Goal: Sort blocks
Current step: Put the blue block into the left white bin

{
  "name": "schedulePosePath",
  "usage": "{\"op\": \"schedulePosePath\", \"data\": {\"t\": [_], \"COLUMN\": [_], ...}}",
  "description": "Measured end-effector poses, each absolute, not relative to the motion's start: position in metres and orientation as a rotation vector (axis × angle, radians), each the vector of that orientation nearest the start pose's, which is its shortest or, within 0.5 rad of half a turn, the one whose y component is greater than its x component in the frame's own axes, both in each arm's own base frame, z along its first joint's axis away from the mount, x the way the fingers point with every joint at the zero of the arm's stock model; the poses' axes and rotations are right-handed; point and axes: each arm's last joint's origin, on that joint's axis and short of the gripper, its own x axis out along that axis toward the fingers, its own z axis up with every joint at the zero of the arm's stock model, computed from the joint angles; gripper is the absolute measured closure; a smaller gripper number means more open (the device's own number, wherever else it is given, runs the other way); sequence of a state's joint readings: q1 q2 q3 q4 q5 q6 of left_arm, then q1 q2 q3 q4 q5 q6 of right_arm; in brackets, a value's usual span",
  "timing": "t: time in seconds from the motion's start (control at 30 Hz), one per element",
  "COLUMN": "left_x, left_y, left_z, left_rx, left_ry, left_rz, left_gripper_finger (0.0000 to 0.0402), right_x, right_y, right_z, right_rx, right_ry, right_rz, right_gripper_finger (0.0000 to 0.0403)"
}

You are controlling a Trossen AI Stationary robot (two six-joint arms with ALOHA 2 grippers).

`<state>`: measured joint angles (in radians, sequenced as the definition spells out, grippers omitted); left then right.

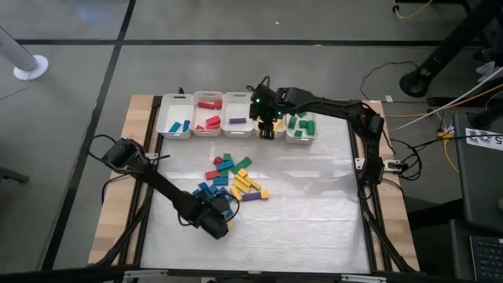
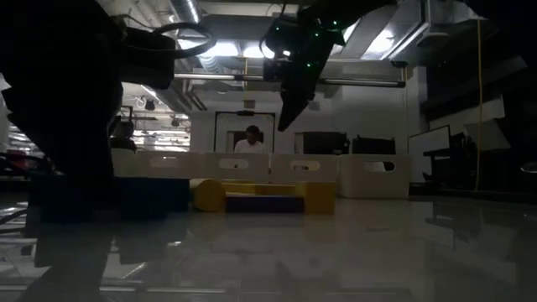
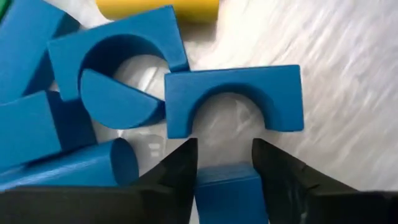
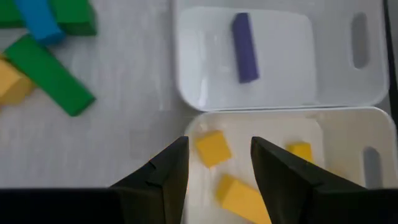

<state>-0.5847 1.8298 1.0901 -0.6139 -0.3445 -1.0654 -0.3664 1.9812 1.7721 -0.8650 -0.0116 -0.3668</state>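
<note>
Coloured blocks lie in a pile point(image 1: 232, 179) mid-table. My left gripper point(image 1: 222, 215) is down at the pile's near-left edge, closing on a small blue block point(image 3: 227, 190). A blue arch point(image 3: 235, 99) lies flat just beyond its fingertips, beside another blue arch point(image 3: 118, 53) with a blue half-disc point(image 3: 115, 102) in its hollow. My right gripper point(image 4: 219, 142) hangs open over the bin of yellow blocks point(image 4: 311, 134), with nothing between its fingers. It stands well above the bins in the low view point(image 2: 289, 105). My left gripper is about to pinch the small blue block by two opposite sides point(image 3: 205, 186) between its two fingers. The fingers come steeply from above, slanting toward the pile. The block is not lifted yet.
Five white bins stand in a row along the far edge: blue point(image 1: 174, 124), red point(image 1: 207, 118), purple point(image 1: 237, 122), the yellow one under my right gripper, and green point(image 1: 300, 126). A purple bar point(image 4: 245, 48) lies in its bin. Green blocks point(image 4: 48, 76) lie on the table nearby.
</note>
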Motion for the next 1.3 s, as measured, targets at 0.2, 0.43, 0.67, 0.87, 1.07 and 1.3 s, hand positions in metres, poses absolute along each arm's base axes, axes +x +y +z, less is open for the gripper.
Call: {"op": "schedulePosePath", "data": {"t": [0.2,0.43,0.67,0.87,1.07,1.3], "left_x": [0.278,0.277,0.275,0.272,0.271,0.269], "left_y": [-0.177,-0.178,-0.178,-0.180,-0.179,-0.178], "left_z": [0.146,0.144,0.144,0.145,0.144,0.146], "left_rx": [-0.349,-0.337,-0.323,-0.366,-0.362,-0.336], "left_ry": [1.170,1.187,1.222,1.266,1.281,1.312], "left_rz": [0.401,0.390,0.360,0.357,0.364,0.336], "left_gripper_finger": [0.0283,0.0203,0.0164,0.0161,0.0196,0.0286], "right_x": [0.405,0.415,0.421,0.423,0.422,0.421], "right_y": [-0.122,-0.083,-0.047,-0.023,0.000,0.036], "right_z": [0.268,0.268,0.268,0.268,0.268,0.268], "right_rx": [-0.166,-0.218,-0.264,-0.296,-0.319,-0.149], "right_ry": [1.094,1.085,1.076,1.072,1.072,1.074], "right_rz": [-0.055,0.031,0.107,0.160,0.207,0.161], "right_gripper_finger": [0.0229,0.0229,0.0229,0.0229,0.0229,0.0229]}}
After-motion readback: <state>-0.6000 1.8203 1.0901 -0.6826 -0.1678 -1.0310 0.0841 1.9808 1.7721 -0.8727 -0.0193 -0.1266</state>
